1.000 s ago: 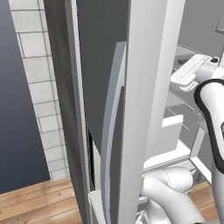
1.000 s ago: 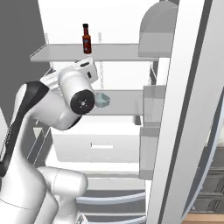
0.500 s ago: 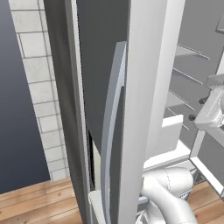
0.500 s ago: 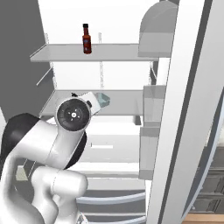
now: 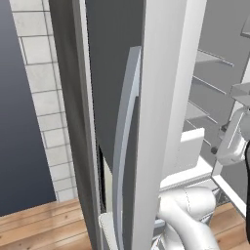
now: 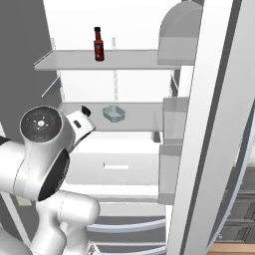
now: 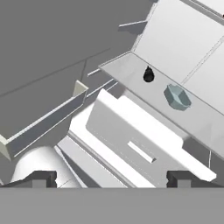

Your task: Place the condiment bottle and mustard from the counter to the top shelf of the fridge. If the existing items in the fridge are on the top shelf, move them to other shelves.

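Note:
The fridge (image 6: 149,164) stands open. On its top shelf (image 6: 124,61) the slim red-orange condiment bottle (image 6: 99,45) with a black cap stands upright, alone. One shelf lower lie the existing items: the teal dish (image 6: 114,113) (image 7: 177,97) and, to its left, the small black object (image 7: 148,75). My gripper (image 7: 111,179) is open and holds nothing. It hangs back from the shelves, above and left of the lower shelf, looking down at it. My white hand (image 5: 231,144) is at the fridge's opening. The mustard and the counter are out of view.
The open left fridge door (image 5: 146,122) with its long curved handle stands close on my left. The right door (image 6: 209,129) carries bins. A wide drawer front (image 7: 135,140) sits under the lower shelf, and a door bin (image 7: 43,122) is near my hand.
My arm has swung down and back from the upper shelves, uncovering the lower shelf with the teal dish. The gripper stayed open and the condiment bottle did not move.

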### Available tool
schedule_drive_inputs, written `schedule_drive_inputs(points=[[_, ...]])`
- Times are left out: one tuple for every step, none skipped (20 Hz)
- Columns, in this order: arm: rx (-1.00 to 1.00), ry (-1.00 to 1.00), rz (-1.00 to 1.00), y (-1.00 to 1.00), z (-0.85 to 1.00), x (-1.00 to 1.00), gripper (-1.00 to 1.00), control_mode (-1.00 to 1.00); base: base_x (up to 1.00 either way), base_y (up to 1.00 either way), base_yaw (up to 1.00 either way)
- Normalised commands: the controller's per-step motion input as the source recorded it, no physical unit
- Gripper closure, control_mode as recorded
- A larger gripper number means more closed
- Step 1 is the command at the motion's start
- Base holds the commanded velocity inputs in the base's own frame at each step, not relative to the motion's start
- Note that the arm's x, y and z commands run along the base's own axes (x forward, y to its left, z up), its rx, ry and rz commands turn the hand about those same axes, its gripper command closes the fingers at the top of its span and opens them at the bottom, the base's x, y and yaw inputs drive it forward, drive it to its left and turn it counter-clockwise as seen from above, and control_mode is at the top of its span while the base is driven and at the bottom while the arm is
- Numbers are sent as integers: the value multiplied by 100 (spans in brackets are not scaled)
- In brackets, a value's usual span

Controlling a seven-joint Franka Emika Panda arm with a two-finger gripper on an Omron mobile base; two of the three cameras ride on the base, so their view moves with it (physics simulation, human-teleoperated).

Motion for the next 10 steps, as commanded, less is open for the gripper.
schedule_drive_inputs(points=[[0, 0, 0, 0, 0, -10, -100, -100, 0, 0, 0], [0, 0, 0, 0, 0, -51, -100, -100, 0, 0, 0], [-1, 1, 0, -18, -11, -100, -100, -100, 0, 0, 0], [-1, 1, 0, -34, -15, -100, -100, -100, 0, 0, 0], [0, 0, 0, 0, 0, 0, -100, 100, -100, -42, 0], [0, 0, 0, 0, 0, 0, -100, 100, -100, -54, 0], [0, 0, 0, 0, 0, 0, -100, 100, -100, -63, 0], [0, 0, 0, 0, 0, 0, -100, 100, -100, -66, 0], [0, 0, 0, 0, 0, 0, -100, 100, -100, -68, 0], [0, 0, 0, 0, 0, 0, -100, 100, -100, -68, 0]])
